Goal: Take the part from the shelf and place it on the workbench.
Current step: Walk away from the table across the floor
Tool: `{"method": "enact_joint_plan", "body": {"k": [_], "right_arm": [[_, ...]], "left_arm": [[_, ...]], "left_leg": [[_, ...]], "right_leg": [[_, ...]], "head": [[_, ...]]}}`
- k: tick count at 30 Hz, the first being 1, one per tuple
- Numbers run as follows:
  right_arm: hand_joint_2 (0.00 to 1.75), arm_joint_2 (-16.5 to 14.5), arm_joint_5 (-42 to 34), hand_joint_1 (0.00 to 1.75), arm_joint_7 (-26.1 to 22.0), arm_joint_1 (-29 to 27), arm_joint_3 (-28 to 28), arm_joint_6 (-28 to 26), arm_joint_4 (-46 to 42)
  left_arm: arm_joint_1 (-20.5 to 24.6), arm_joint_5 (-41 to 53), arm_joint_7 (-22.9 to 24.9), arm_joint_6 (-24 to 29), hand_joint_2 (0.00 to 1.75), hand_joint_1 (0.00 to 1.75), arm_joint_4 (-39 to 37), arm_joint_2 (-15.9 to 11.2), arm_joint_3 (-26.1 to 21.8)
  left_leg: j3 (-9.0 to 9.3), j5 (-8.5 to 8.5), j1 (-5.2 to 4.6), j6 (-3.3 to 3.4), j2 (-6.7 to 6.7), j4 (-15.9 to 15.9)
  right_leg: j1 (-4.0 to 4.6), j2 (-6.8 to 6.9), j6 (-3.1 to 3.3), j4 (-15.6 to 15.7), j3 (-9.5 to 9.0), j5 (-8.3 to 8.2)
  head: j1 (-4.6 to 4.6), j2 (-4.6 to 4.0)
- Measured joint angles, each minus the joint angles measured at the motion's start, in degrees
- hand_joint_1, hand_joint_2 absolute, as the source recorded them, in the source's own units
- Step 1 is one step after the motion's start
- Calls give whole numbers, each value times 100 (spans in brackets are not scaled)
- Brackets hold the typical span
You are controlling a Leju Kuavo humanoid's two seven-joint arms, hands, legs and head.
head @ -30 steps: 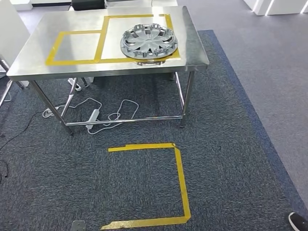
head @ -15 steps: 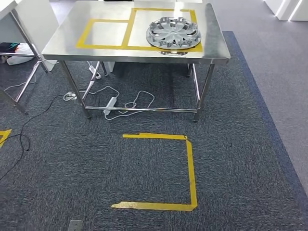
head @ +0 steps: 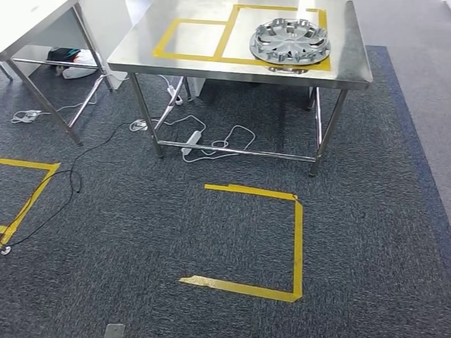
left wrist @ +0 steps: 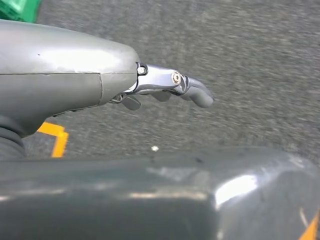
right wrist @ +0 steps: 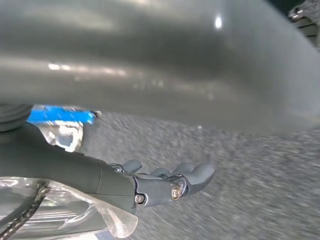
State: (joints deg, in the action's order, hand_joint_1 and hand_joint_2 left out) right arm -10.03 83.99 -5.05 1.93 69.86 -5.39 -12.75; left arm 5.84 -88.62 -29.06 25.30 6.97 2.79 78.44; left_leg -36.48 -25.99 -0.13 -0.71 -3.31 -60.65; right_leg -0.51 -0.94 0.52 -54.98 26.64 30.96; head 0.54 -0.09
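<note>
Both hands, left hand (left wrist: 166,87) and right hand (right wrist: 166,182), hang empty with fingers extended, while a silver spoked wheel cover (head: 289,41) lies near the steel workbench's (head: 159,28) far right corner, so walk steadily toward the shelf.

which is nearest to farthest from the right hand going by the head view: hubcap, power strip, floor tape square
The right hand hangs at the robot's side.
1. tape square, on the carpet just ahead
2. power strip, under the table
3. hubcap, on the table, right end
</note>
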Motion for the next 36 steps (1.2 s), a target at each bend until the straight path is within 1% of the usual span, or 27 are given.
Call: {"method": "enact_joint_plan", "body": {"k": [1,3,4,5,7,9,10,11,12,13,15,17,18,19,20,21,22,23,24,26,28,29,31,32,34,35,36], "right_arm": [[0,4,20,0,-40,-2,-16,-5,2],[0,16,44,0,-87,-12,-39,-10,5],[0,22,56,0,-85,-14,-48,-7,7],[0,27,66,0,-72,-14,-60,4,9],[0,33,69,0,-30,-16,-78,37,14],[0,37,38,0,7,-33,-84,75,22],[0,40,14,0,23,-41,-84,91,25],[0,44,-12,0,40,-46,-83,105,27],[0,48,-35,0,57,-44,-82,114,27],[0,52,-53,0,72,-40,-80,120,27],[0,67,-71,0,92,-43,-76,125,27],[0,78,-73,0,113,-72,-75,127,27],[0,79,-73,0,125,-93,-74,128,29],[0,81,-74,0,136,-109,-74,127,31],[0,86,-79,0,138,-119,-71,120,32],[0,94,-85,0,128,-118,-67,110,34],[0,103,-90,0,110,-109,-63,99,34],[0,112,-93,0,89,-96,-59,90,34],[0,116,-90,0,67,-83,-57,85,34],[0,119,-60,0,38,-68,-56,81,34],[0,119,4,0,11,-61,-60,60,34],[0,117,43,0,-5,-53,-67,34,35],[0,89,137,0,-41,-33,-101,-68,41],[0,66,184,0,-52,-24,-124,-127,48],[0,25,251,0,-56,-10,-169,-215,63],[0,9,272,0,-56,1,-187,-237,72],[0,-3,287,0,-56,14,-207,-253,78]], "left_arm": [[0,20,17,15,0,0,0,4,16],[-6,68,55,49,0,0,0,7,59],[-23,91,75,70,0,0,0,10,82],[-49,122,101,99,0,0,0,15,110],[-100,193,192,183,0,0,0,22,179],[-116,249,351,269,0,0,0,29,255],[-119,267,436,302,0,0,0,34,291],[-132,279,513,328,0,0,0,39,322],[-157,284,572,349,0,0,0,45,348],[-189,285,626,367,0,0,0,49,372],[-225,283,684,392,0,0,-2,59,405],[-203,280,702,399,0,0,-2,79,428],[-190,278,703,397,0,0,-2,90,436],[-183,276,696,395,0,0,-2,100,444],[-183,274,661,388,0,0,-2,107,448],[-184,276,593,376,0,0,-2,109,450],[-178,281,495,360,0,0,-2,114,452],[-162,288,388,345,0,0,-2,122,455],[-137,296,293,331,0,0,-2,131,458],[-91,297,112,310,0,0,-2,146,465],[-86,264,-112,262,0,0,-2,138,468],[-93,235,-222,227,0,0,-2,123,467],[-90,158,-348,123,0,0,-2,72,457],[-81,128,-362,69,0,0,-2,45,450],[-72,84,-334,-14,0,0,-2,-8,437],[-83,69,-303,-34,0,0,-2,-33,434],[-101,47,-256,-42,0,0,-4,-57,432]], "left_leg": [[-109,-233,8,-30,129,-328],[-324,-659,35,-80,244,-1072],[-340,-747,47,-93,265,-1274],[-253,-731,55,-94,282,-1267],[209,-471,52,-57,388,-654],[660,-273,4,23,637,99],[751,-249,-19,66,725,300],[762,-258,-39,103,750,382],[736,-252,-40,138,703,407],[720,-231,-28,177,653,430],[694,-174,-1,257,546,479],[645,-127,7,311,420,491],[616,-110,4,322,346,486],[595,-96,2,322,275,479],[576,-84,1,315,197,465],[559,-76,2,305,121,443],[540,-71,3,292,46,416],[514,-68,-1,272,-25,382],[478,-69,-8,249,-91,338],[406,-53,-12,182,-208,286],[350,-14,11,103,-327,278],[320,-29,16,68,-298,245],[168,-255,18,7,-57,-90],[31,-453,19,-20,101,-419],[-254,-788,34,-57,239,-1125],[-314,-836,37,-60,262,-1308],[-269,-772,37,-51,276,-1274]], "right_leg": [[6,87,25,0,24,-19],[22,266,41,-2,72,-44],[28,350,40,-4,93,-56],[34,430,36,-5,110,-66],[46,573,26,-8,107,-78],[80,707,-4,-26,94,-85],[97,771,-27,-40,96,-91],[112,833,-55,-52,114,-101],[115,889,-81,-57,120,-109],[108,892,-111,-68,144,-92],[79,627,-172,-307,269,101],[45,258,-219,-992,588,476],[36,174,-234,-1378,768,630],[31,133,-243,-1640,894,696],[29,114,-249,-1687,921,638],[24,94,-251,-1508,840,476],[12,34,-252,-1155,667,256],[-9,-106,-250,-770,480,92],[-31,-250,-242,-461,338,-2],[-47,-424,-208,-222,233,-6],[-33,-303,-131,-210,214,-36],[-33,-225,-89,-202,208,-57],[-43,-62,-25,-186,212,-94],[-35,25,-11,-187,219,-97],[-17,206,4,-190,235,-95],[-10,291,7,-191,240,-93],[-3,369,7,-191,242,-90]], "head": [[24,0],[40,0],[41,0],[40,0],[41,0],[41,0],[39,0],[39,0],[39,0],[41,0],[28,0],[7,0],[3,0],[3,0],[3,0],[3,0],[3,0],[3,0],[8,0],[14,0],[11,0],[13,0],[40,0],[53,0],[63,0],[64,0],[64,0]]}}
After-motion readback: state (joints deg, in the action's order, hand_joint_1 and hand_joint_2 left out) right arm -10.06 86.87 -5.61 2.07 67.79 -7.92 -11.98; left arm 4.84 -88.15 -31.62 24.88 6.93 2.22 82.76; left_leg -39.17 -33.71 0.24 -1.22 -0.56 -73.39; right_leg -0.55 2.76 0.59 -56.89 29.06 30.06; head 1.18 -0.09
